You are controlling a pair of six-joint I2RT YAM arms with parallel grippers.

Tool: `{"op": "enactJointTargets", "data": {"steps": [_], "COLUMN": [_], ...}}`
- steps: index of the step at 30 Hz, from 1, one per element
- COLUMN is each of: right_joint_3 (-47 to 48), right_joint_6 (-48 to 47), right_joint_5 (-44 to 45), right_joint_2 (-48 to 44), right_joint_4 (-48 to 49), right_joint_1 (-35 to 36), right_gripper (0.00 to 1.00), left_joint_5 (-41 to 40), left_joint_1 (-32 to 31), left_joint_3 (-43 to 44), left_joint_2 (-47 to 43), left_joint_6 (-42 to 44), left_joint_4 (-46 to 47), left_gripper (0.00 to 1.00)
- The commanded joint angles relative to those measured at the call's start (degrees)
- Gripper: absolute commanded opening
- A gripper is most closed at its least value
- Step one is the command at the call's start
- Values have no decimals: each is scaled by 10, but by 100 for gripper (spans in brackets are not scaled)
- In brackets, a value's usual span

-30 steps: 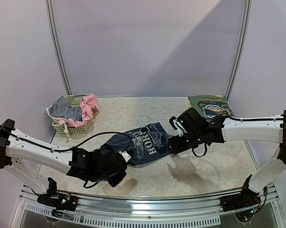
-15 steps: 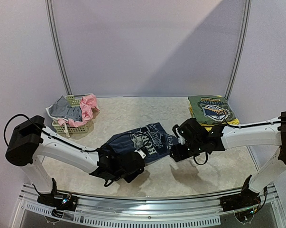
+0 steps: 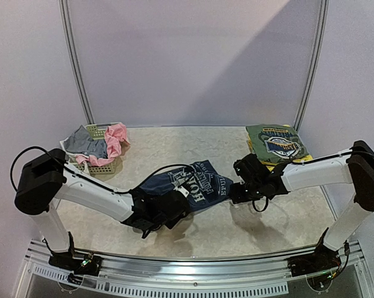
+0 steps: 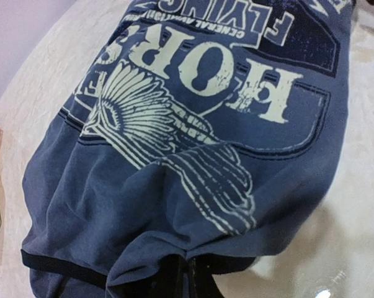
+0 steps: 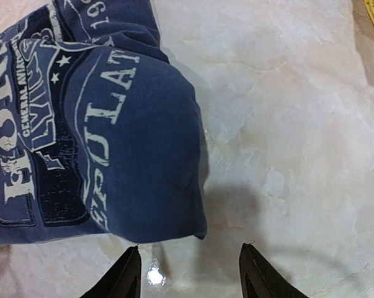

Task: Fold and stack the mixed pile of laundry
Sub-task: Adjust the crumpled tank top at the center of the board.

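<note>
Navy printed tee (image 3: 193, 185): rumpled at mid-bench (image 3: 174, 146), print facing up. My left pincer (image 4: 185, 280) is clenched on its near hem. My right pincer (image 5: 190, 247) is released, fingers apart, just beside the tee's right edge. Pink cloth (image 3: 117, 138) and grey cloth (image 3: 87, 143): heaped in the basket (image 3: 103, 167), far left. Green printed tee (image 3: 276, 139): folded, far right.

Navy printed tee (image 3: 190, 185) lies crumpled mid-bench (image 3: 174, 146) — left end effector (image 3: 174, 203) at its near-left end, right end effector (image 3: 237, 189) just beside its right edge. Far left — basket (image 3: 103, 167) holding pink cloth (image 3: 116, 138) and grey cloth (image 3: 84, 143). Far right: folded green tee (image 3: 275, 141).
</note>
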Motion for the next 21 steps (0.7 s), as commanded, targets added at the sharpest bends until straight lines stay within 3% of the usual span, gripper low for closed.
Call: {"op": "enactJointTargets", "data": {"steps": [1,12,15,18,21], "right_joint_3": [-6,-2,-6,2,16], "right_joint_6": [-9,-35,-44,-55,-65], "right_joint_5": [-4,-12,-15,-11,-17], "right_joint_2": [32,63,66,56,29], "right_joint_4": [52,106,131,116,73], "right_joint_1": [-12,-29,-30,-31,-31], "right_gripper": [52,33,22,2,0], "left_joint_5": [-18,-24,-23,-25,-36], "left_joint_1": [8,8,8,8,8], "left_joint_3": [-2,7,7,16,26], "left_joint_2": [8,-51,-73,-90,-115], "left_joint_6": [8,5,7,6,6], "left_joint_4": [30,-21,-32,-59,-93], "left_gripper": [0,0,0,0,0]}}
